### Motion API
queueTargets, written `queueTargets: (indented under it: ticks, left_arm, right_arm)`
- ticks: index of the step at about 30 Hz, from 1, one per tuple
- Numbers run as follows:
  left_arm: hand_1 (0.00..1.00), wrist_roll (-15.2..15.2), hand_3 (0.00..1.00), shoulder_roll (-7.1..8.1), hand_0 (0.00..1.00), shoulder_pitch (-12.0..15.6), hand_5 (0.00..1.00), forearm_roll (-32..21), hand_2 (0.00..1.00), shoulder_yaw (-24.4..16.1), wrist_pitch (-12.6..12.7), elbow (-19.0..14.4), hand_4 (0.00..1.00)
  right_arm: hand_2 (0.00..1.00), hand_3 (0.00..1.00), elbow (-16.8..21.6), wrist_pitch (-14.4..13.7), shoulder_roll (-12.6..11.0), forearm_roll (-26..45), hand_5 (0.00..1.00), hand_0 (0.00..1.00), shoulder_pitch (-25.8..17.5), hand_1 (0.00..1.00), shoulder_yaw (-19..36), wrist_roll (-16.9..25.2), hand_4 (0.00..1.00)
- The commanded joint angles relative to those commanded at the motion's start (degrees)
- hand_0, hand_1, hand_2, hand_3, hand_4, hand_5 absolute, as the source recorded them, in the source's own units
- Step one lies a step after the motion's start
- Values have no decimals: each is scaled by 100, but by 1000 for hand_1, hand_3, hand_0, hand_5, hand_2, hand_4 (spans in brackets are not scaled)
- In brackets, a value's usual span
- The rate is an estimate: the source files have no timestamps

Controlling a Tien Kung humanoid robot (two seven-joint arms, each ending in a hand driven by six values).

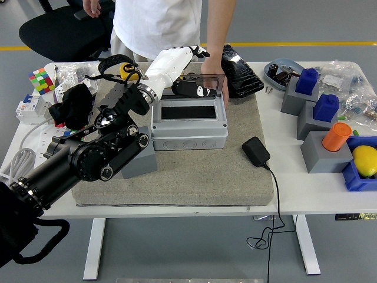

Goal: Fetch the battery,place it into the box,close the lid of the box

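A grey box [188, 134] stands on the grey mat [188, 177], its inside dark. Its clear lid [213, 88] stands open at the back. No orange battery shows in this frame. My left hand [189, 88], white with dark fingers, is over the box's back edge at the lid, its fingers loosely bent and holding nothing. A person at the far side holds the lid's right corner with a hand [213, 72]. My right arm is out of view.
A black charger [255, 151] with a cable lies right of the box. A black case [240, 71] lies behind it. A tape measure [130, 70], black cloth [73, 106] and puzzle cubes [41, 79] sit at left. Grey blocks [321, 154] with blue and orange pieces stand at right.
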Motion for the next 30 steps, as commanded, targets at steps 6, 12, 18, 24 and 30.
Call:
queueTargets:
  ticks: [6,12,18,24,30]
  left_arm:
    - [885,219,857,0,819,50,520,-102,878,254,-199,-3,998]
    - [851,393,837,0,774,219,519,-158,847,359,-324,-390,998]
    - [815,478,815,0,735,409,513,-178,818,368,-385,-636,998]
    - [806,560,812,0,712,659,508,-265,813,428,-431,-1107,998]
    - [797,693,811,129,695,901,505,-411,809,574,-518,-1524,998]
  right_arm:
    - [653,553,12,1,4,-55,492,566,-8,626,75,2,946]
    - [653,553,39,-8,4,-184,492,566,-31,626,248,13,945]
    - [653,553,39,-9,9,-212,493,567,-61,625,305,17,945]
    - [653,554,36,-10,-3,-223,493,567,-78,627,331,16,946]
    - [652,552,34,-13,-5,-233,492,567,-88,626,372,22,946]
